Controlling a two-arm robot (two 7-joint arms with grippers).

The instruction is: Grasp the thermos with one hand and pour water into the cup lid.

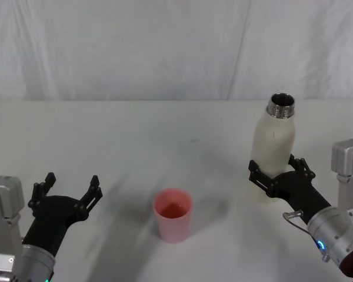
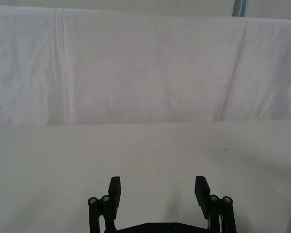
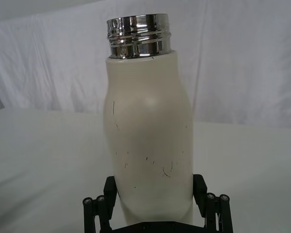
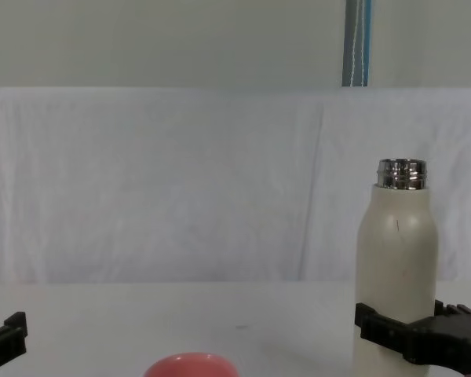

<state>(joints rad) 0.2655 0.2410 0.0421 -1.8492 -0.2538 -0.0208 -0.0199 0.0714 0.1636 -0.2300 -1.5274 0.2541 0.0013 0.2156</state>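
Now, left to right:
Left gripper (image 1: 65, 191): idling near the tabletop's (image 1: 135, 135) front-left corner, fingers spread wide and gripping nothing — seemingly parked clear of the pour.
Cup lid (image 1: 173, 214): standing upright near the front edge's middle, mouth up to be receiving water; head view is showing its wet-looking inside, chest view merely its rim.
Thermos (image 1: 273, 144): standing upright toward the right edge, uncapped.
Right gripper (image 1: 280, 172): fingers bracketing the thermos's lower body — contact looking likely; its wrist view is showing scratches.

The white table (image 1: 106, 135) carries the upright thermos (image 1: 273, 144) and the cup lid (image 1: 173, 215).
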